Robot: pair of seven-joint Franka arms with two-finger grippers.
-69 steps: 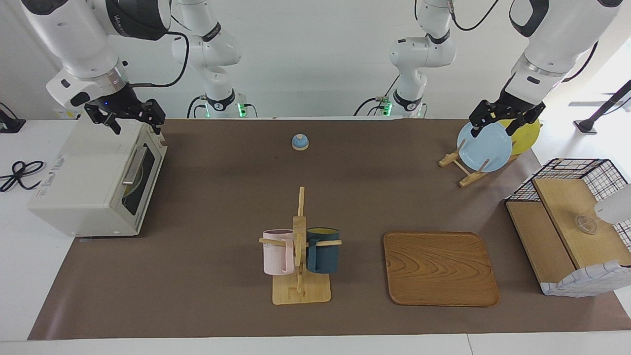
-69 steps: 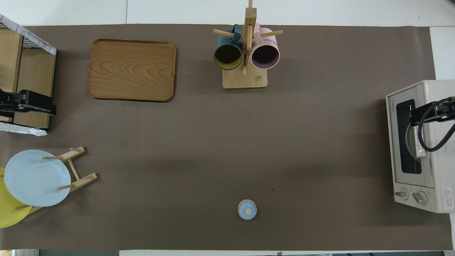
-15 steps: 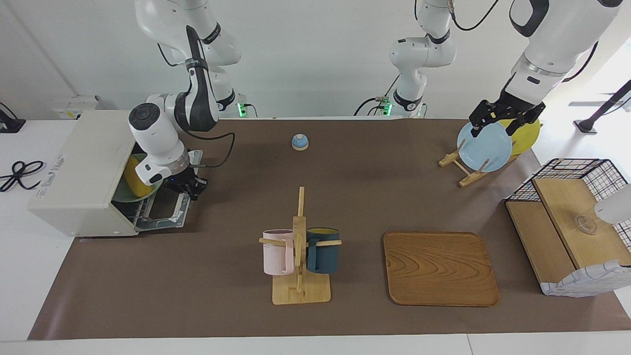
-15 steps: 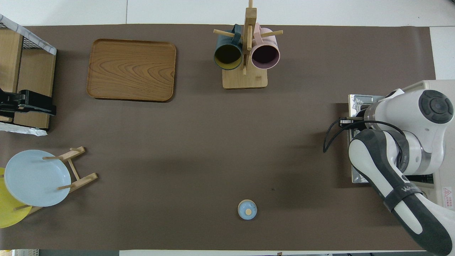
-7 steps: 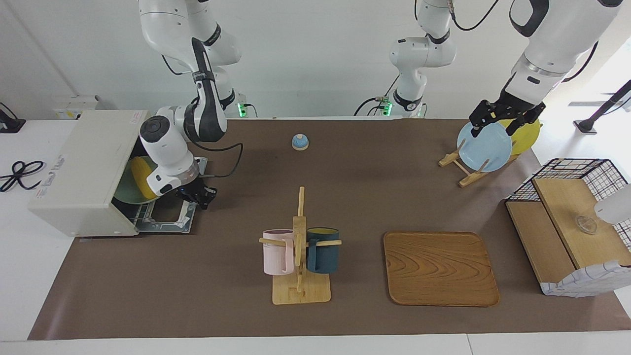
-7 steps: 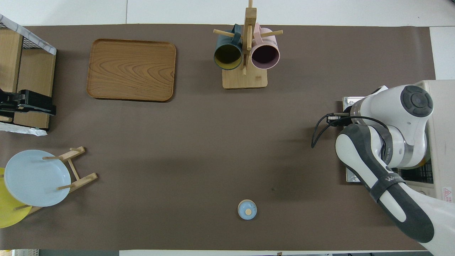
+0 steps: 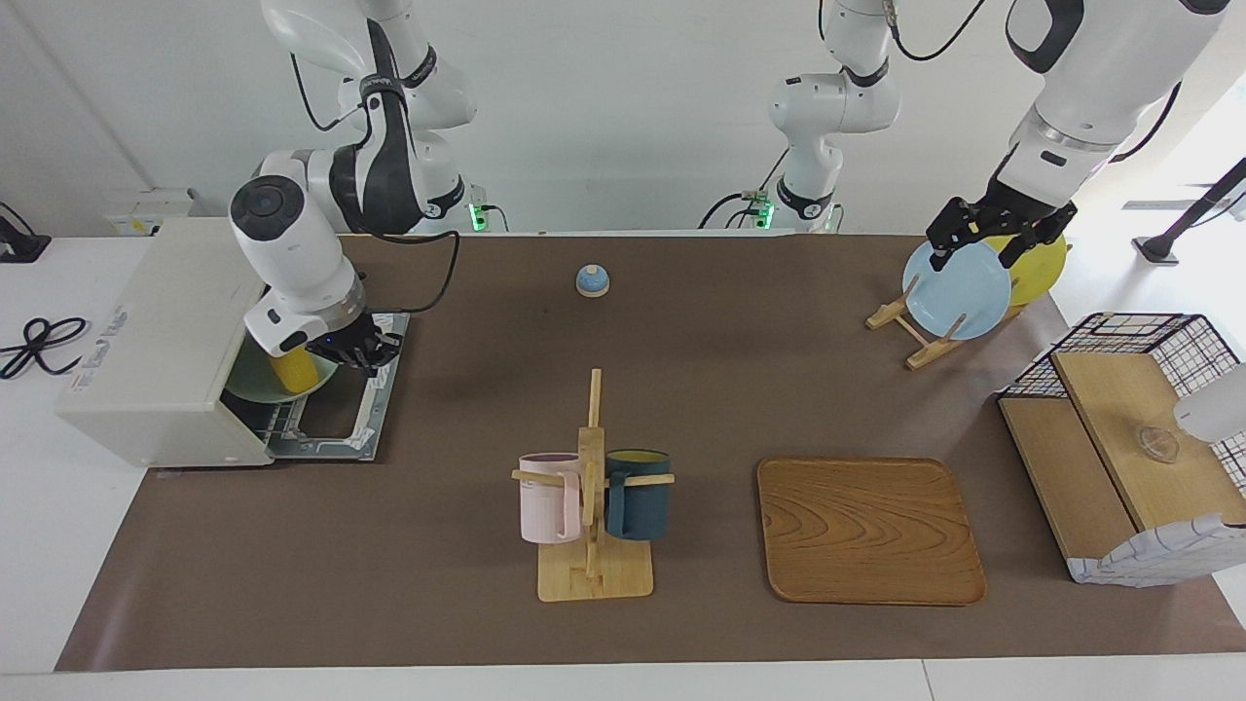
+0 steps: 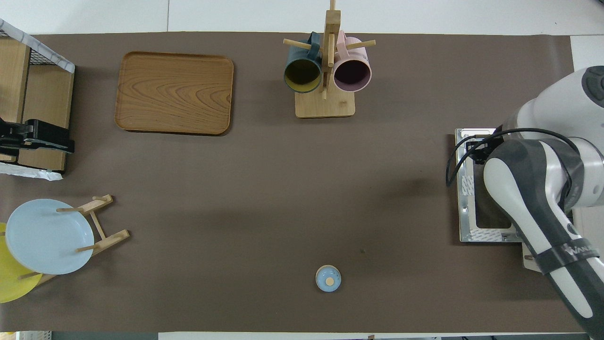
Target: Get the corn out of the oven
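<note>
The cream-white oven (image 7: 161, 341) stands at the right arm's end of the table. Its door (image 7: 341, 414) lies open and flat on the table. Inside, the yellow corn (image 7: 292, 368) rests on a green plate (image 7: 248, 385) on the wire rack. My right gripper (image 7: 358, 350) hangs low over the open door at the oven's mouth, right beside the corn; its wrist hides part of the corn. In the overhead view the right arm covers the oven and corn, and only the door (image 8: 467, 189) shows. My left gripper (image 7: 978, 248) waits open at the edge of the wire-and-wood shelf.
A mug rack (image 7: 592, 487) with a pink and a dark blue mug stands mid-table. A wooden tray (image 7: 869, 531), a small blue lidded pot (image 7: 592, 280), a blue plate (image 7: 957, 290) and yellow plate (image 7: 1042, 268) on a rack, and a wire-and-wood shelf (image 7: 1119, 428) are also there.
The oven door, shut at first, now lies open. In the last second my right gripper rose from the door's outer edge and moved back toward the oven's mouth. The left arm has not moved.
</note>
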